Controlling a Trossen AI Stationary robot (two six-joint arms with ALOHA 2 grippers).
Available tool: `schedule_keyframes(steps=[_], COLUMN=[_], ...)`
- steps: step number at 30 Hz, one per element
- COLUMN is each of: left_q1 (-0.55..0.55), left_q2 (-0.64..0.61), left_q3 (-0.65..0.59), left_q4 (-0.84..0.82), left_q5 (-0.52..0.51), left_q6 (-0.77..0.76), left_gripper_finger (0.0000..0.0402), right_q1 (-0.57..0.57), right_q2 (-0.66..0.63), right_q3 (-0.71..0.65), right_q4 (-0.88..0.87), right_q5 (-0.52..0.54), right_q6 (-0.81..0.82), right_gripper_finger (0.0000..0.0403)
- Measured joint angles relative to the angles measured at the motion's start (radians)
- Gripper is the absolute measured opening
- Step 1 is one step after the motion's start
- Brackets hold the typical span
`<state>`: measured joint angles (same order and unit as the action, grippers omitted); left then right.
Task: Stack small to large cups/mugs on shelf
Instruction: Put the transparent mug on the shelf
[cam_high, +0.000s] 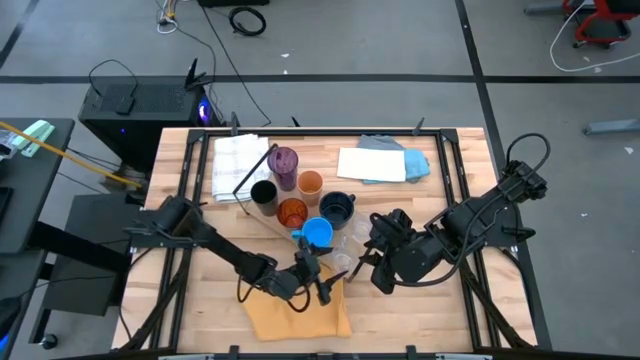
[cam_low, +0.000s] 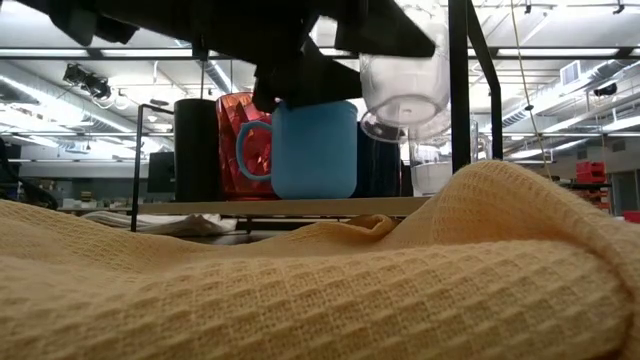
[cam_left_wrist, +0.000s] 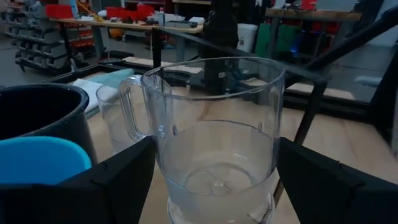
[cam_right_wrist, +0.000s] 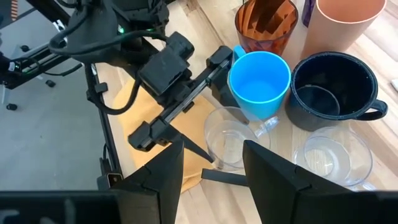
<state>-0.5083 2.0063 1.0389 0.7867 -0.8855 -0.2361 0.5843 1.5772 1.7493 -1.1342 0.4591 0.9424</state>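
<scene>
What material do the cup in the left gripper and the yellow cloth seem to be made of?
The clear cup between the fingers of the left gripper looks like glossy transparent plastic, perhaps glass: the room shows through its wall. The yellow cloth looks like soft matte cotton with a waffle weave of small raised squares.

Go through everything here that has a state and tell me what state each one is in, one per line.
Left gripper: closed around the clear glass mug, held upright.
Right gripper: open, empty, beside it.
Bright blue mug: upright, empty.
Navy mug: upright, empty.
Second clear glass: upright, empty.
Amber ribbed cup: upright.
Yellow waffle cloth: rumpled.
</scene>
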Motion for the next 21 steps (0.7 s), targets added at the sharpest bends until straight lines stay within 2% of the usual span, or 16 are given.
schedule_keyframes(steps=[11, 21], left_q1=[0.001, 0.013], left_q2=[0.039, 0.086], left_q3=[-0.001, 0.0], left_q4=[-0.002, 0.011], left_q5=[-0.036, -0.038], left_q6=[0.019, -0.052], left_gripper_finger=[0.0321, 0.0326], right_q1=[0.0, 0.0], right_q2=[0.0, 0.0], right_q3=[0.0, 0.0], right_q4=[0.004, 0.007], right_q5=[0.0, 0.0], right_q6=[-0.003, -0.027], right_gripper_finger=[0.0172, 0.0172])
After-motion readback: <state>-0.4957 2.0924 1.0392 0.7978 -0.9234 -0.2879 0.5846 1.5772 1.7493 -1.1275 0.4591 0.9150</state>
